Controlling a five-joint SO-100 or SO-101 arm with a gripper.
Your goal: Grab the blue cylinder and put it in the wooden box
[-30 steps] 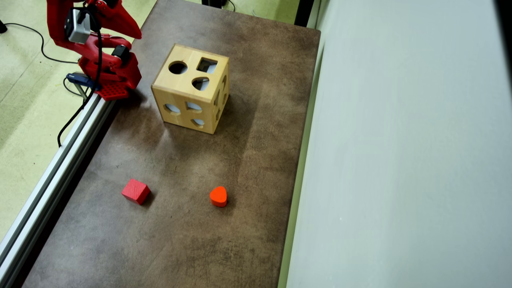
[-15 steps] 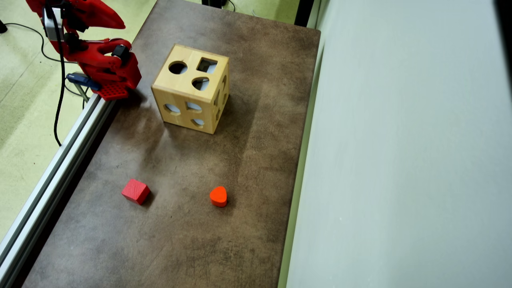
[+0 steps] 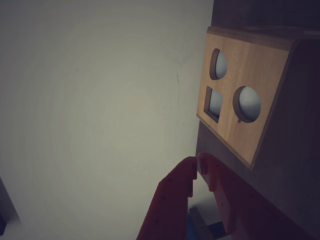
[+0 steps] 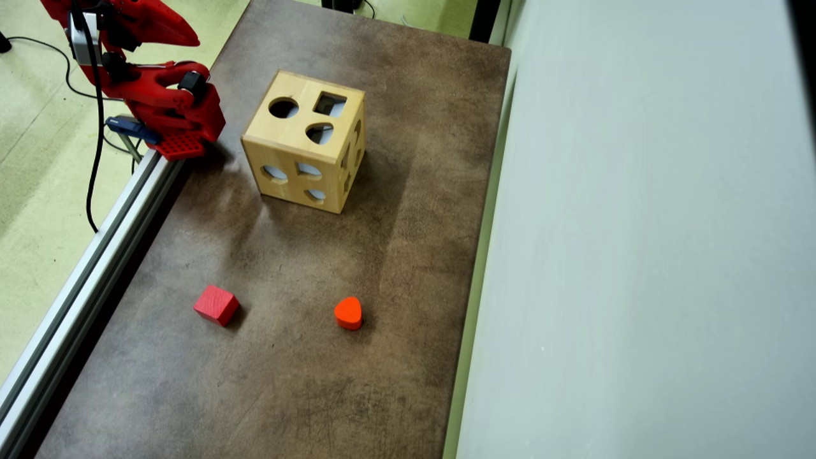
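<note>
Left of box (image 4: 305,141), overhead view: arm folded at table edge, gripper (image 3: 199,166) clear of table, jaws together, empty. Cylinder nowhere in sight, perhaps already inside box, cannot confirm. Cube (image 4: 217,305) and heart (image 4: 348,313) lie well below box. Judgement: drop likely done; next calls only for parking arm.

Wooden box (image 4: 305,150) pale smooth matt wood near tabletop (image 4: 287,382) top edge, tabletop mottled brown matt, red cube (image 4: 217,305) and orange heart block (image 4: 348,313) matt painted, arm (image 4: 159,102) red plastic, left-edge rail (image 4: 83,287) brushed metal.
</note>
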